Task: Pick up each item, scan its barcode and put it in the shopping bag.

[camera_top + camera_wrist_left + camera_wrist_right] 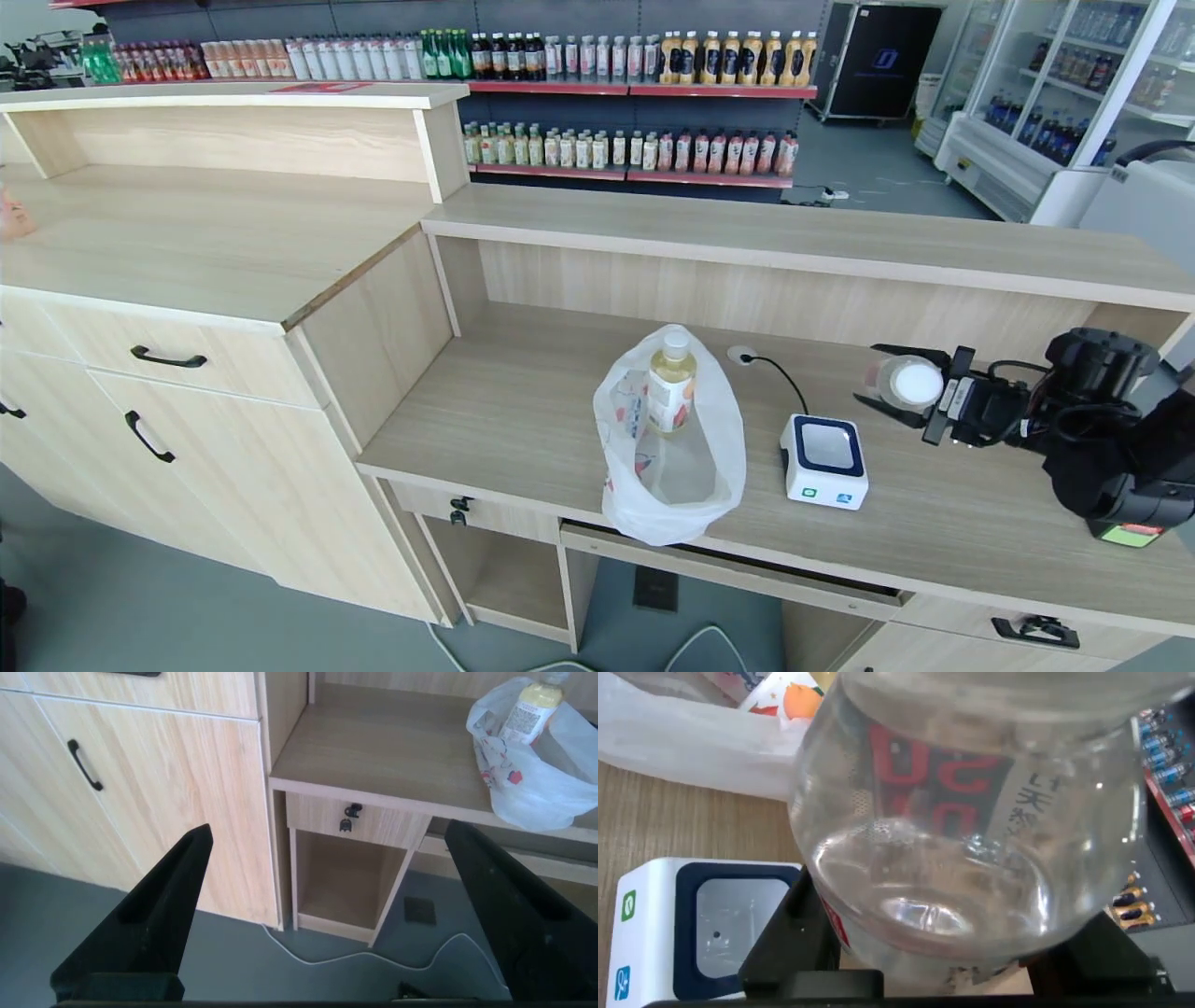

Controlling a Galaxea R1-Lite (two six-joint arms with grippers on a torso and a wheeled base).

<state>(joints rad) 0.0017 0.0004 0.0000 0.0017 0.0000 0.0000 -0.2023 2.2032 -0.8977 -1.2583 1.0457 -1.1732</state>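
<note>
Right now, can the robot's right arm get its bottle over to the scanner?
Probably yes. The right gripper, shut on the clear bottle, hangs just beside the scanner, above the counter, with nothing standing between them.

The head camera sits high and looks forward and down on the wooden counter (523,411), at middle distance. The shopping bag (624,504) is near centre, with the scanner (825,459) at its 3 o'clock. The right wrist camera is at 3 o'clock from the scanner, faces 9 o'clock, and is very near a clear bottle (971,812). The left wrist camera hangs low, about 8 o'clock from the shopping bag, facing 12 o'clock, farther off. All three views share the shopping bag.
</note>
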